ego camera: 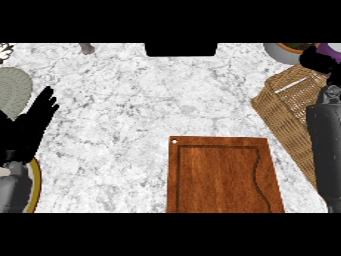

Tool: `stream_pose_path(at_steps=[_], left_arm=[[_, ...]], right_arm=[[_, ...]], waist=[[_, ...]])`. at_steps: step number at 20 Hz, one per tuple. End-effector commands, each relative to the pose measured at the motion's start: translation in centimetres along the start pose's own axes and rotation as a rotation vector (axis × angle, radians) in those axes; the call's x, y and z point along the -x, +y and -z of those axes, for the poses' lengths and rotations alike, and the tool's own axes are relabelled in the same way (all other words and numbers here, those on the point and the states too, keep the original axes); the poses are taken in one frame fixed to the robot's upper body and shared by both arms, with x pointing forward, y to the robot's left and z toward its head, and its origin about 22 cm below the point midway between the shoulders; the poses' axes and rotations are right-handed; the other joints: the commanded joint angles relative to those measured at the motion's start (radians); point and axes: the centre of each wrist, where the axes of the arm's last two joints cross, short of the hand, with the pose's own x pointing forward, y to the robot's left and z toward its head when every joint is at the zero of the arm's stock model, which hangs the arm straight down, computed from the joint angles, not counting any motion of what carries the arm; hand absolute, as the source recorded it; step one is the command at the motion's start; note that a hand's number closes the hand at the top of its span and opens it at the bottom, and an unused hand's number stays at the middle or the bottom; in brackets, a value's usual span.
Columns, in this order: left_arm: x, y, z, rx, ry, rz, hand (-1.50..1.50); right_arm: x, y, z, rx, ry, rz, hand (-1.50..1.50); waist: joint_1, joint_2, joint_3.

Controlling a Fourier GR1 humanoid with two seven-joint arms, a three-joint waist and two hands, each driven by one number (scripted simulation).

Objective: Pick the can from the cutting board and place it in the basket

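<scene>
Left robot hand (pixel 21 129): resting at the left edge of my view, fingers straight and spread, pointing up, nothing in it.
Right robot hand (pixel 334 65): up in the top right corner over the basket, fingers look curled round something purple, pretty sure that's the can (pixel 340 51). Only a bit of it shows.
Can: off the board, up in that right robot hand above the basket's far end.
Cutting board (pixel 225 175): brown wood, lying flat on the tabletop at bottom center, nothing on it that I can see.
Basket (pixel 287 107): wicker, right side, partly hidden behind my right forearm.
Tabletop (pixel 129 100): white-grey marble.
Plate (pixel 34 175): yellow-rimmed, lower left, under the left forearm.
</scene>
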Motion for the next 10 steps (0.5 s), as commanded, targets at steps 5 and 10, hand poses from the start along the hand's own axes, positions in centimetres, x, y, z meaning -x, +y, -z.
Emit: stream_pose_path(at_steps=[5, 10], left_arm=[[-2.9, 0.4, 0.9, 0.006, -0.01, 0.005, 0.0], [-0.7, 0.1, -1.0, 0.031, -0.008, 0.0, 0.0]], right_arm=[[4.3, 0.7, 2.6, 0.071, 0.223, 0.002, -1.5], [4.8, -0.6, 2.1, 0.027, 0.111, 0.06, -1.5]], waist=[[0.008, 0.003, 0.0], [0.011, 0.001, 0.0]])
